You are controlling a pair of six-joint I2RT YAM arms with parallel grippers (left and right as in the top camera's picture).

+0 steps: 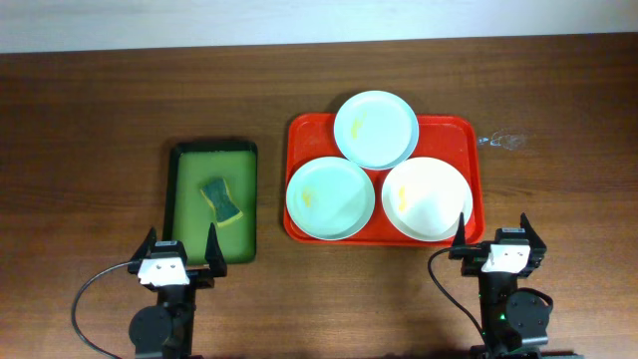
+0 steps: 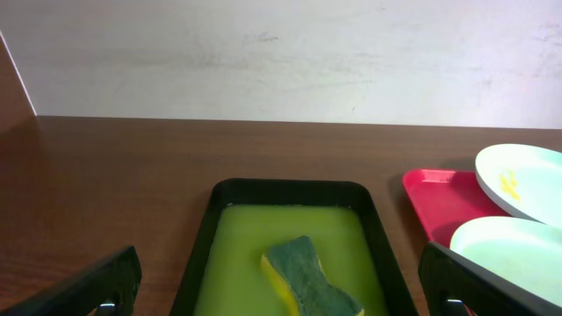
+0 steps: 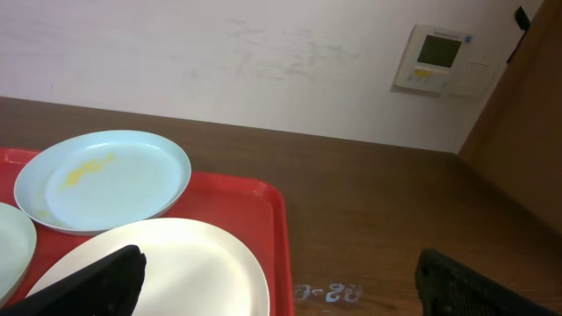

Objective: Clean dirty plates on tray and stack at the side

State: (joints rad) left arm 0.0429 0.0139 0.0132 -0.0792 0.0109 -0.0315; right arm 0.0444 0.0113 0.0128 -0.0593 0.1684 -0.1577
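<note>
Closest to the robot, both tools are parked at the front edge of the surface (image 1: 90, 150) and neither is holding anything. The left tool (image 1: 181, 231) is spread wide just short of the green tray (image 1: 177, 199). The right tool (image 1: 493, 224) is spread too, right by the near corner of the red tray (image 1: 477, 150).

The first risk I see is the sponge (image 1: 221, 200). It lies at a slant in the green tray, and that tray looks wet, though I can't tell for sure. A shallow pinch could let it slip out or drip across the wood.

Next come the plates, all three of them on the red tray. The near mint plate (image 1: 330, 197) and the white plate (image 1: 427, 198) sit side by side with yellow smears. They're shallow with thin rims, so scrubbing one without the other arm bracing it would probably just skate it around.

Furthest back, the far mint plate (image 1: 375, 129) seems to rest on the rims of the two in front. Pull either of those first and I'd guess the back one tips or clatters down. The white plate also sits very near the tray's right rim, so a fat finger might jam there.
</note>
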